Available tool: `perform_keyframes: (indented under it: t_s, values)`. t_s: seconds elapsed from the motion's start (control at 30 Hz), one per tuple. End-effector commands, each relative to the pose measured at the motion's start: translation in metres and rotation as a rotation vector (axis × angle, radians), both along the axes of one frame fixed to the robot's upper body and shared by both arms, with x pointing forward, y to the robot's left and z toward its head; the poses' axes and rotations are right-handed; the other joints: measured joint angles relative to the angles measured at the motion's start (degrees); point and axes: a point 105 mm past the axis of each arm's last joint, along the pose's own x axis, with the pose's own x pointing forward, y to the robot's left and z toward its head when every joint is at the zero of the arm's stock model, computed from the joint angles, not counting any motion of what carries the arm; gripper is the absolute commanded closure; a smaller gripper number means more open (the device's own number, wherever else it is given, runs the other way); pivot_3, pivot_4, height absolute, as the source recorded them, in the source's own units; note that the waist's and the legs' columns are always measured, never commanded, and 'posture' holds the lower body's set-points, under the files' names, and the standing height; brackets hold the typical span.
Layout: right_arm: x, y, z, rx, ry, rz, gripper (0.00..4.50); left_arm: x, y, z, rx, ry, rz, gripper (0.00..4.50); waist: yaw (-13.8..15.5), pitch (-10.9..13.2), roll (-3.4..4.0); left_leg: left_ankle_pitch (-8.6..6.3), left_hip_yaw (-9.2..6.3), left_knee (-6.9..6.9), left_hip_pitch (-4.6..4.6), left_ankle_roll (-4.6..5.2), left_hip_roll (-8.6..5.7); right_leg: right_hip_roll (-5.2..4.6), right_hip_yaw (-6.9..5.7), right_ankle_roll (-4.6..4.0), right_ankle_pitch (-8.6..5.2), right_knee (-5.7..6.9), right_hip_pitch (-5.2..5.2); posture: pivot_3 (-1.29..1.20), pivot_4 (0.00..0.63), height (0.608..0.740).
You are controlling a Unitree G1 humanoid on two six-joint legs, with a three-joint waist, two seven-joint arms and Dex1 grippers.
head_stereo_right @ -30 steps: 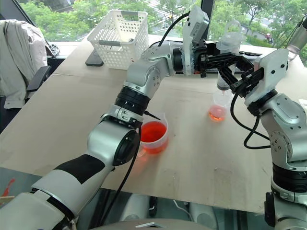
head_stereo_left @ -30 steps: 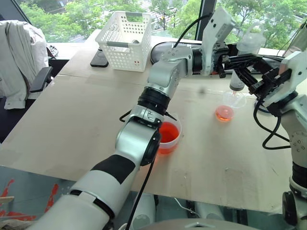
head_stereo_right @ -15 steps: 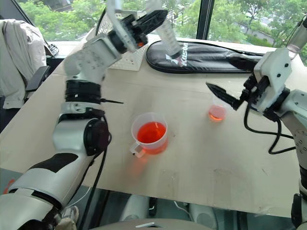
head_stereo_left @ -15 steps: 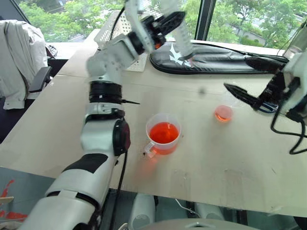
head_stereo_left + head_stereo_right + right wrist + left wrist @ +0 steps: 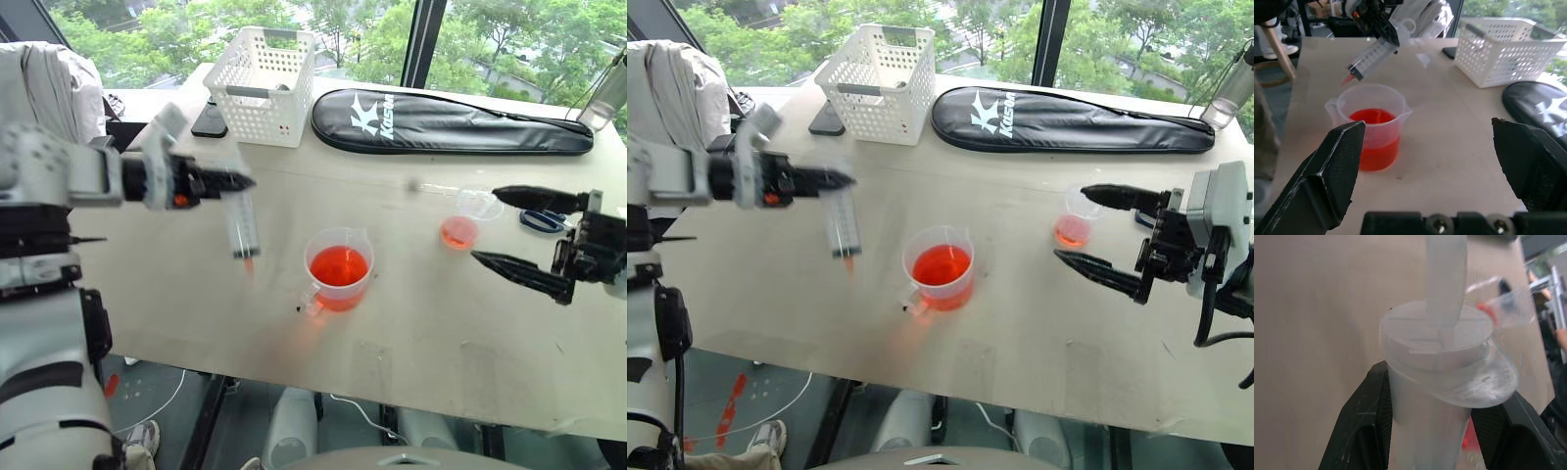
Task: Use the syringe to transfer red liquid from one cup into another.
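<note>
Red liquid [image 5: 337, 266] is seen in the handled measuring cup [image 5: 337, 279] at the middle of the bench [image 5: 441, 323], and a little more in the small cup [image 5: 458, 231] off to its right. The syringe [image 5: 241, 227] is gripped by the left gripper [image 5: 217, 183] near its plunger end, jaws clenched on the barrel, tip hanging down over the bench just left of the measuring cup. The right gripper [image 5: 519, 232] is held beside the small cup, jaws spread wide with nothing between them.
</note>
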Motion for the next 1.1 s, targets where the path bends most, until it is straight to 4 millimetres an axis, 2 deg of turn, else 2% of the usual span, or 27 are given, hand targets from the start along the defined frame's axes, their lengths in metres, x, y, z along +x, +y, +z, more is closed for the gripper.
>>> perform_keyframes:
  t_s: [0.03,0.13,0.33,0.4,0.43,0.47,0.53,0.57,0.63,0.7,0.77,0.87,1.03,1.1]
  values:
    - [-0.018,0.002,0.004,-0.027,-0.023,0.028,0.03,0.012,-0.005,-0.013,0.061,-0.029,-0.049,2.79,0.3,0.0,-0.11,0.00,0.00,0.02,-0.04,0.00,0.00,0.00,0.00,0.00,0.00,-0.02,0.00,0.00,0.150,0.724]
    - [-0.025,0.005,0.000,-0.043,-0.014,0.025,0.03,0.026,-0.006,-0.036,0.127,-0.011,-0.070,2.79,0.4,-0.1,-0.12,-0.01,0.00,0.04,-0.02,0.01,-0.04,0.00,0.01,-0.01,0.00,-0.02,0.02,0.00,0.150,0.724]
    - [-0.030,0.006,-0.009,-0.062,-0.011,-0.012,0.03,0.042,-0.011,-0.058,0.223,0.012,-0.139,2.79,0.1,-0.1,-0.13,-0.01,-0.02,0.03,-0.04,0.02,-0.04,0.02,0.02,-0.01,-0.01,-0.03,0.01,0.00,0.150,0.724]
    - [-0.030,0.006,-0.008,-0.043,-0.009,-0.031,0.00,0.046,-0.012,-0.063,0.253,0.010,-0.140,1.89,0.0,-0.1,-0.13,-0.01,-0.03,0.02,-0.03,0.02,-0.04,0.02,0.03,-0.01,-0.01,-0.02,0.00,0.00,0.150,0.724]
    - [-0.030,0.006,-0.009,-0.038,-0.007,-0.041,0.00,0.047,-0.012,-0.065,0.263,0.007,-0.150,1.70,0.0,-0.1,-0.14,-0.01,-0.03,0.02,-0.03,0.02,-0.04,0.02,0.03,-0.01,-0.01,-0.01,0.00,0.00,0.150,0.724]
    - [-0.030,0.004,-0.010,-0.035,-0.008,-0.061,0.00,0.048,-0.012,-0.063,0.262,0.001,-0.143,1.07,0.1,-0.1,-0.15,-0.01,-0.05,0.02,-0.04,0.02,-0.04,0.02,0.03,-0.01,-0.01,-0.01,0.00,0.00,0.150,0.724]
    - [-0.030,-0.002,-0.012,-0.028,-0.004,-0.109,0.00,0.048,-0.009,-0.055,0.253,-0.027,-0.126,0.64,0.3,-0.1,-0.15,-0.01,-0.06,0.02,-0.03,0.02,-0.04,0.02,0.02,-0.01,-0.01,-0.02,0.01,0.00,0.150,0.724]
    - [-0.030,-0.005,-0.014,-0.032,0.001,-0.129,0.00,0.047,-0.008,-0.048,0.239,-0.053,-0.118,0.18,0.2,-0.1,-0.15,-0.01,-0.08,0.02,-0.06,0.02,-0.04,0.02,0.00,-0.01,-0.01,-0.02,0.01,0.00,0.150,0.724]
    - [-0.033,-0.011,-0.019,-0.030,0.023,-0.157,0.00,0.041,-0.006,-0.030,0.196,-0.104,-0.105,0.08,-0.1,-0.1,-0.15,-0.01,-0.07,0.02,-0.08,0.02,-0.04,0.02,0.01,-0.01,-0.01,-0.02,0.00,0.00,0.150,0.724]
    - [-0.032,-0.019,-0.021,-0.012,0.025,-0.197,0.00,0.036,-0.007,-0.006,0.144,-0.263,-0.087,0.08,-0.7,-0.1,-0.17,-0.01,-0.09,-0.01,-0.08,0.02,-0.02,0.02,0.02,0.04,0.02,-0.02,-0.02,0.00,0.150,0.724]
    - [-0.027,-0.030,-0.021,0.005,0.010,-0.254,0.00,0.025,-0.010,0.016,0.110,-0.508,-0.064,0.08,-1.1,-0.1,-0.16,-0.01,-0.09,-0.07,-0.05,0.02,-0.01,-0.04,0.04,0.11,0.06,-0.05,-0.02,0.00,0.150,0.724]
    - [-0.025,-0.040,-0.020,0.017,-0.003,-0.283,0.00,0.000,-0.013,0.028,0.135,-0.774,-0.038,0.08,-1.1,-0.1,-0.16,-0.01,-0.12,-0.07,-0.03,0.02,-0.06,-0.16,0.03,0.22,0.11,-0.03,0.02,0.00,0.150,0.724]
    - [-0.032,-0.061,-0.028,-0.010,0.041,-0.294,0.00,-0.049,-0.014,0.007,0.103,-0.895,-0.020,0.08,-1.1,-0.1,-0.13,-0.01,0.00,-0.08,0.15,0.02,-0.08,-0.17,0.04,0.01,-0.01,-0.09,0.18,0.00,0.150,0.724]
    - [-0.035,-0.075,-0.036,-0.040,0.076,-0.320,0.00,-0.061,-0.006,-0.003,0.080,-0.878,0.025,0.08,-0.9,-0.2,-0.24,-0.02,-0.02,-0.08,0.17,0.03,-0.08,-0.17,0.00,-0.01,-0.02,-0.08,0.22,0.00,0.150,0.724]
